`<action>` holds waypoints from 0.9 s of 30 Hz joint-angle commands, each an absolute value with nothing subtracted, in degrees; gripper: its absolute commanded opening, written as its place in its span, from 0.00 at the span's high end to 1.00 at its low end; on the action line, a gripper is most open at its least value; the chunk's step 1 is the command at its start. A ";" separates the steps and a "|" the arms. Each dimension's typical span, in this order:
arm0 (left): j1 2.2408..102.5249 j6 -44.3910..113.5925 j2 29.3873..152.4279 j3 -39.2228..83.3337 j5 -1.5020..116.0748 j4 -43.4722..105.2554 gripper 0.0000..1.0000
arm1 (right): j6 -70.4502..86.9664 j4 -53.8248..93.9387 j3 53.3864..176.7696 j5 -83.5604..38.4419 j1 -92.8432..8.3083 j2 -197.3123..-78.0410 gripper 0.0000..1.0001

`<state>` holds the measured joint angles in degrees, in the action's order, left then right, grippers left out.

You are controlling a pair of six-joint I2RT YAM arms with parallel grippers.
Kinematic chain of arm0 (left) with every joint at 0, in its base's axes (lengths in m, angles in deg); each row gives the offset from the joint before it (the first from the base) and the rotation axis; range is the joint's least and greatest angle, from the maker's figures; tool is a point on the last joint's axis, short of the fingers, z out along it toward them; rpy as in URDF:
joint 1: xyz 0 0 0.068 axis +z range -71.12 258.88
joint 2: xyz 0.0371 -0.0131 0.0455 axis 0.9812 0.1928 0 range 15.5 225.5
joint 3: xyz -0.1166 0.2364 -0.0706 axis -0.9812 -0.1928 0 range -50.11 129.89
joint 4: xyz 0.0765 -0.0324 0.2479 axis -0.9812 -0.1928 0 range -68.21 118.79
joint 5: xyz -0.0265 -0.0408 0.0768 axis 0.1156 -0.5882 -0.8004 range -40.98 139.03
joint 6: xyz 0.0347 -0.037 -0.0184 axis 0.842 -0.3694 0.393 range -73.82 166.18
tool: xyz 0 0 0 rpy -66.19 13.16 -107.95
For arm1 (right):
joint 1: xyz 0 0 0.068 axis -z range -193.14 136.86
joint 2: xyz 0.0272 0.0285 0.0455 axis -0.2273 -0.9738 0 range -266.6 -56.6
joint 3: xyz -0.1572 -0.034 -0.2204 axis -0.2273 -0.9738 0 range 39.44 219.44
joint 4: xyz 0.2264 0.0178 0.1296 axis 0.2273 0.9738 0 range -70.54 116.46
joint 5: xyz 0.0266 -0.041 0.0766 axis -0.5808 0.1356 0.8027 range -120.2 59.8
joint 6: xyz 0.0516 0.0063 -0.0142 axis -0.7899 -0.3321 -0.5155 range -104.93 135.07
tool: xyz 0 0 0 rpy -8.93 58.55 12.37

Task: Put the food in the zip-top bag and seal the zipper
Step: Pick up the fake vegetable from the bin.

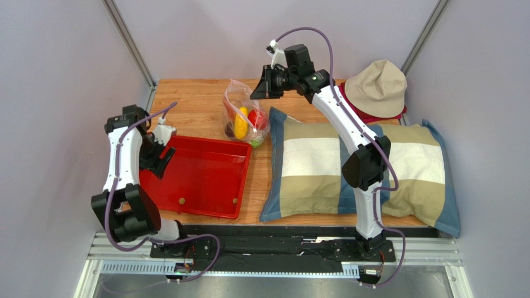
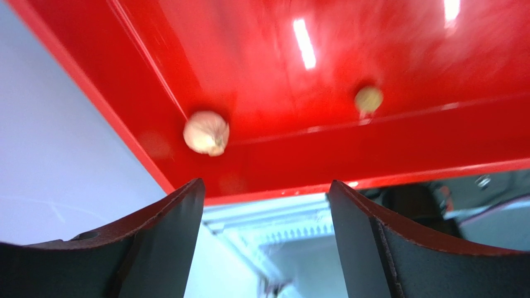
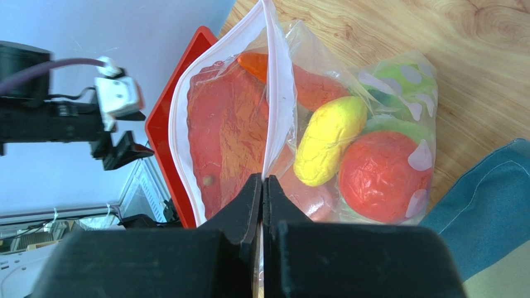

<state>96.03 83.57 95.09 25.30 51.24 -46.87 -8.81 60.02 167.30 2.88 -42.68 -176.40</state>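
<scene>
Top external view, left to right: left gripper [image 1: 163, 152] at the red tray's [image 1: 205, 177] left wall, fingers spread wide, holding nothing. Just beyond the tray's far right corner, zip-top bag [image 1: 244, 118] with food [image 3: 330, 149] inside. Right gripper [image 3: 262, 186] above it, pinched tight on the zipper [image 3: 280, 93]. Right of the tray, pillow [image 1: 323, 167].

A red tray [image 1: 208, 171] lies on the left of my wooden desk [image 1: 193, 102]. Just beside it on the right is a big pillow [image 1: 311, 164], striped tan, cream and blue. A beige bucket hat [image 1: 376, 87] sits behind the pillow, at the far right corner.
</scene>
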 commanded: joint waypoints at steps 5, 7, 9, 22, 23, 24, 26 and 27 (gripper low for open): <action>97.43 88.54 101.79 18.88 39.54 -49.09 0.25 | -6.81 59.54 166.62 2.50 -42.58 -171.56 1.00; 97.51 88.54 103.73 18.62 37.96 -49.08 0.28 | -6.64 59.63 166.44 2.15 -42.50 -171.12 1.00; 97.69 88.19 106.28 18.62 37.60 -49.17 0.31 | -6.46 59.71 166.36 1.88 -42.50 -170.77 1.00; 100.68 93.02 111.92 16.51 32.85 -43.73 0.27 | -5.85 60.16 166.01 1.62 -42.06 -170.15 1.00; 100.77 93.29 112.61 16.33 32.24 -43.03 0.26 | -5.93 60.33 166.09 1.79 -41.97 -170.32 1.00; 100.94 93.38 112.97 16.33 32.15 -42.58 0.26 | -5.93 60.42 166.36 1.79 -41.88 -170.50 1.00; 101.12 93.64 114.20 15.98 31.54 -41.36 0.25 | -5.93 60.68 166.71 1.88 -41.79 -170.59 1.00; 101.21 93.64 114.64 15.98 31.36 -41.00 0.25 | -5.93 60.86 167.06 1.97 -41.79 -170.68 1.00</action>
<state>100.36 91.35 112.99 16.60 33.67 -43.53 -6.95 60.87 165.81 1.90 -42.18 -173.69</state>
